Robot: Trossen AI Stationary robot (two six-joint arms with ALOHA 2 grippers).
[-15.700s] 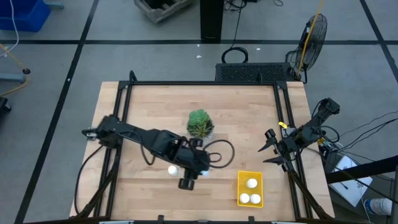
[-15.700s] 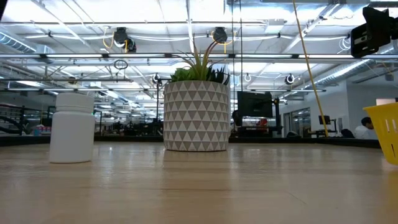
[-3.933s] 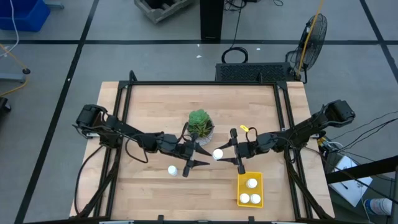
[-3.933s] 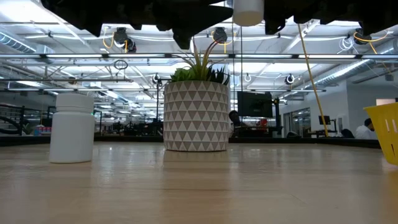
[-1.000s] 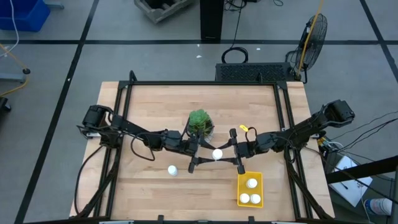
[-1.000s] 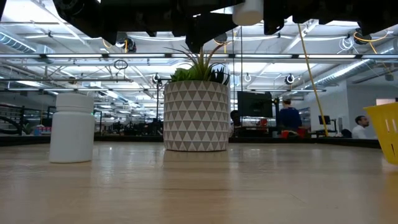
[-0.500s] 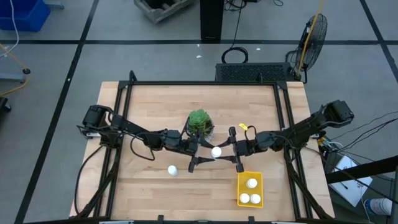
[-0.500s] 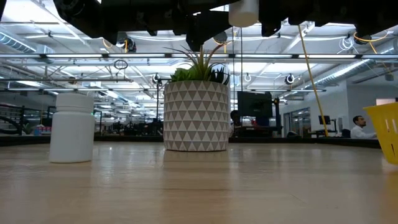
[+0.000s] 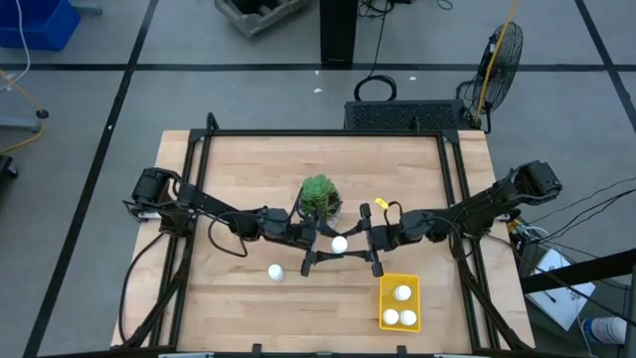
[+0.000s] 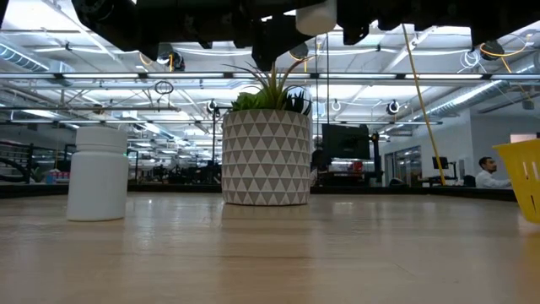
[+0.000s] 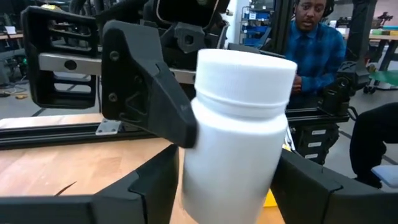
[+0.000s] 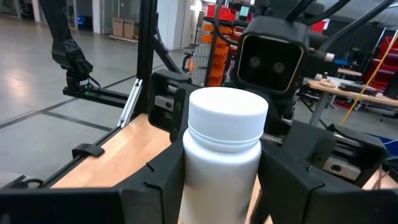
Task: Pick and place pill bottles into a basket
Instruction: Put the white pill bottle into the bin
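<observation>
One white pill bottle (image 9: 339, 243) hangs upright in the air near the table's middle, in front of the potted plant (image 9: 319, 197). My right gripper (image 9: 350, 244) is shut on it, coming from the right. My left gripper (image 9: 326, 244) faces it from the left, open. Its two fingers (image 11: 158, 186) stand close on either side of the bottle's lower body (image 11: 230, 180); whether they touch it I cannot tell. Another pill bottle (image 9: 275, 270) stands on its base on the table. The yellow basket (image 9: 384, 298) at the near right holds three bottles. My right gripper pinches the bottle's body (image 12: 221, 168) below the cap between its two fingers (image 12: 163, 180). The fingers come level from the table's right side. The bottle stands upright in the hold, cap up, lifted well clear of the table.
The plant in its white patterned pot (image 10: 266, 156) stands just beyond the two grippers. The standing bottle (image 10: 97, 173) is to the near left. The basket's wall (image 10: 525, 177) shows at the right. A person in a blue shirt (image 11: 311, 37) is beyond the table.
My right gripper has gone a little toward the table's left edge with the bottle, bringing it farther in between my left gripper's fingers. The bottle stays upright and clear of the table.
</observation>
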